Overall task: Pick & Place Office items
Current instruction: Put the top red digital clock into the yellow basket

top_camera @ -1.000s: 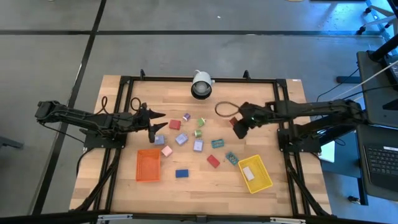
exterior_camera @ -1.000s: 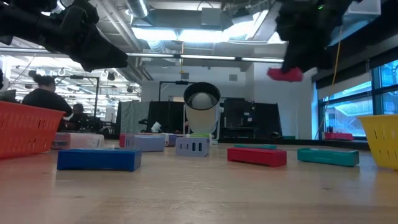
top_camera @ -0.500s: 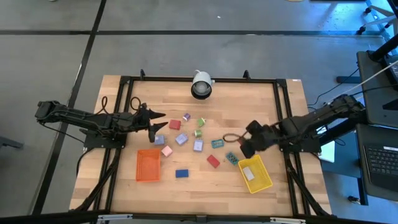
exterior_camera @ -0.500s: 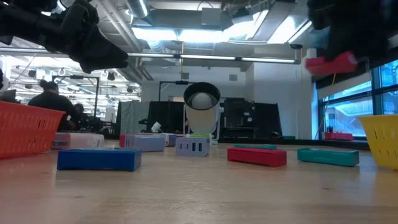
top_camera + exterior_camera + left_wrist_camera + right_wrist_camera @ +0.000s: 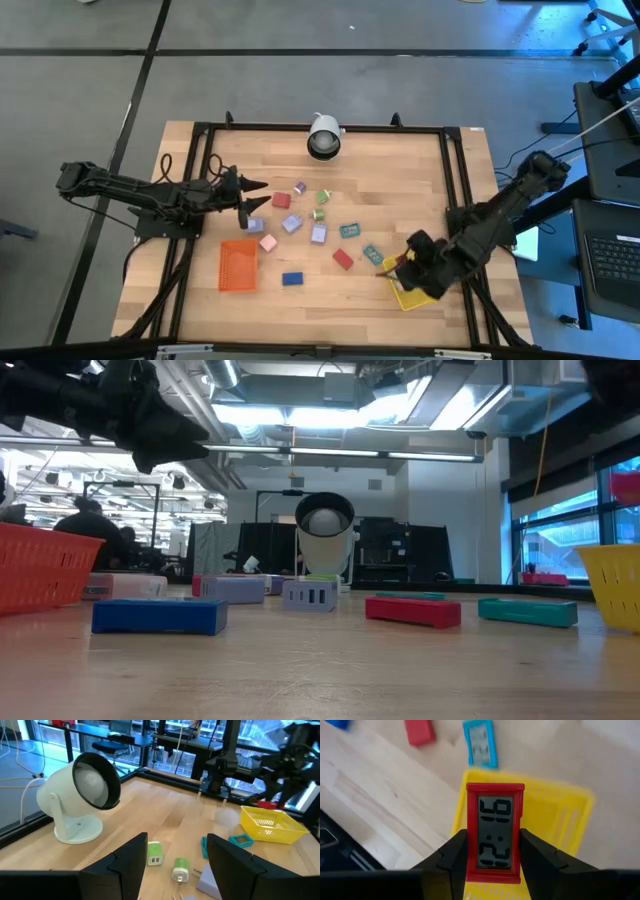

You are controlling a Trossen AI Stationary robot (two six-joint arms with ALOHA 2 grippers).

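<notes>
The right gripper [image 5: 494,851], its fingers clamped on a red digital clock [image 5: 494,832], hangs over the yellow tray [image 5: 570,820] at the tabletop's [image 5: 330,290] four o'clock. The left gripper [image 5: 177,851] hovers at nine o'clock, fingers spread and empty.

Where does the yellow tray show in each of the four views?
High view: yellow tray at the table's front right, mostly under the right pincer.
Low view: at the far right edge.
Left wrist view: far across the table.
Right wrist view: beneath the held red clock, tray.
Shared landmark: the teal clock beside the tray.
</notes>
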